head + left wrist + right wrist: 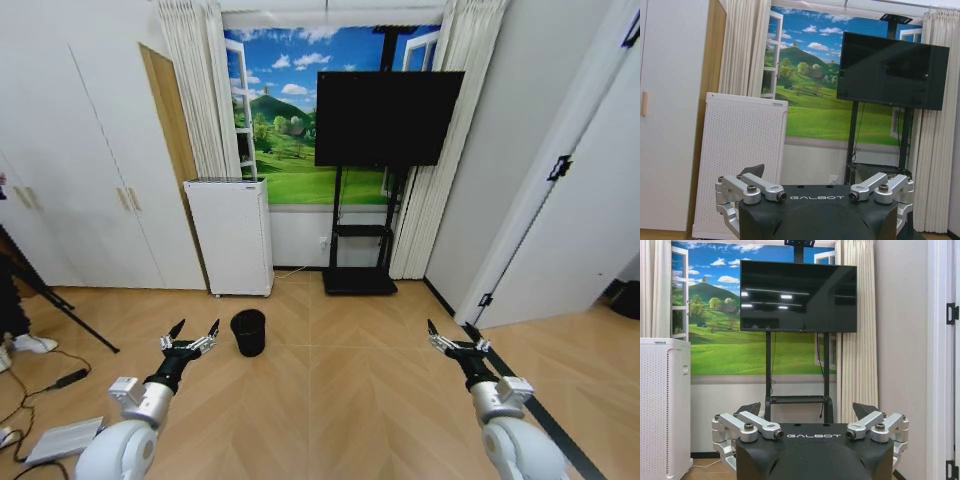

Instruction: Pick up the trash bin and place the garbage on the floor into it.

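The trash bin, a small black round mesh basket, stands upright on the floor in front of me, left of centre. My left gripper hovers open just to the left of the bin and apart from it, with nothing between its fingers. My right gripper is held open over bare floor well to the right of the bin. In the wrist views, the left gripper and the right gripper both point at the far wall with their jaws spread. The garbage is out of view.
A tall white perforated appliance stands against the wall behind the bin. A TV on a black stand, with its base, is to its right. Tripod legs, cables and a flat white device lie at the left.
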### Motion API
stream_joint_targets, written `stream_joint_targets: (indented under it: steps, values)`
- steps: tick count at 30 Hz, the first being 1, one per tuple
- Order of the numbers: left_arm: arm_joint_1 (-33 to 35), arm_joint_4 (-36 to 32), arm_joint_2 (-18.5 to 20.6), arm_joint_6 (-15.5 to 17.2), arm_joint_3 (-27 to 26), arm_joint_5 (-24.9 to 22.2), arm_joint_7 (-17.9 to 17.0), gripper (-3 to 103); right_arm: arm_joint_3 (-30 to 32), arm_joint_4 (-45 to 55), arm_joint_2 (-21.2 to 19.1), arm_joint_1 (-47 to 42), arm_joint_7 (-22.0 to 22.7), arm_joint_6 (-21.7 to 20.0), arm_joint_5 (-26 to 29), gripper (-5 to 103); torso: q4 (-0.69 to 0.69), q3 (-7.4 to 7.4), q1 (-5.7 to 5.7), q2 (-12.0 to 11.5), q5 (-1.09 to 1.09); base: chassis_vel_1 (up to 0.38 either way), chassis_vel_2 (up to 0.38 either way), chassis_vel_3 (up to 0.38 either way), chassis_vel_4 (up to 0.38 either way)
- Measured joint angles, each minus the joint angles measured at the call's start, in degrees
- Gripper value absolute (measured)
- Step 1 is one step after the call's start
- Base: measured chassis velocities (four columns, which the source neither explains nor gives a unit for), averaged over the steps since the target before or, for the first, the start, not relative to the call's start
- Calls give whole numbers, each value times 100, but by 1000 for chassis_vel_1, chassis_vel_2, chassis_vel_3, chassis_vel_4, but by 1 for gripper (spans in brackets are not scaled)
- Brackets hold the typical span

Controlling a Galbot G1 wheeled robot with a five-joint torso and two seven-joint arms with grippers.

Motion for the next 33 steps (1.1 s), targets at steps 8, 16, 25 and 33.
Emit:
stream_joint_targets:
  steps: [8,16,25,33]
  values:
    - [17,0,-58,1,23,30,-14,100,-1,-20,-1,-1,-4,15,-1,100,0,0,0,0,-1,106,-103,-102,104]
    - [9,18,-76,37,25,10,-58,100,-34,-51,15,21,-4,66,-2,100,0,-1,-1,0,0,59,-66,-39,57]
    - [14,40,-123,2,87,55,-175,100,-26,-34,5,63,30,65,40,100,0,0,1,-1,0,0,0,0,0]
    - [-56,33,-51,14,120,36,-272,100,35,-27,27,14,30,84,44,100,-1,0,1,-1,0,0,0,0,0]
